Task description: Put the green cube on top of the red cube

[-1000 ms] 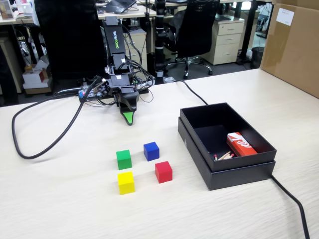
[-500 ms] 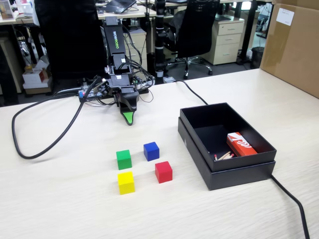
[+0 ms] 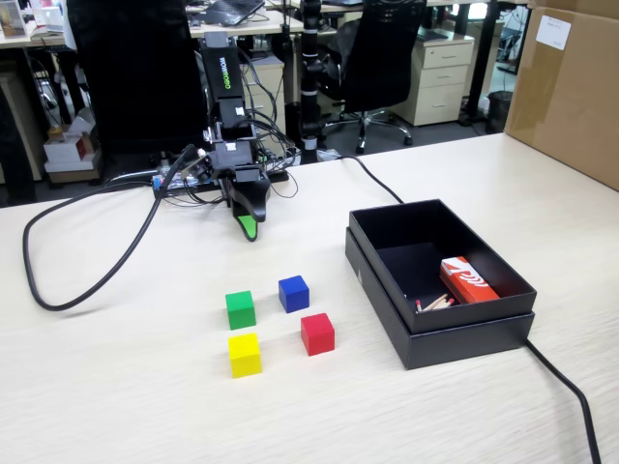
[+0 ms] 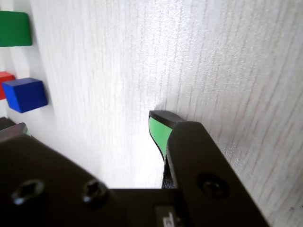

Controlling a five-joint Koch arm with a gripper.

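Observation:
The green cube (image 3: 240,309) sits on the pale wooden table, left of the blue cube (image 3: 293,293). The red cube (image 3: 317,333) sits nearer the front, right of the yellow cube (image 3: 245,355). My gripper (image 3: 248,224) hangs low over the table behind the cubes, well short of them. In the wrist view my gripper (image 4: 90,122) is open and empty, with bare table between its jaws and a green pad on the right one. That view shows the green cube (image 4: 14,28), the red cube's edge (image 4: 5,80) and the blue cube (image 4: 26,94) at the left edge.
An open black box (image 3: 503,329) stands right of the cubes, holding a red-and-white packet (image 3: 467,280) and small sticks. A black cable (image 3: 58,290) loops on the left, another runs past the box. A cardboard box (image 3: 571,87) stands at the back right.

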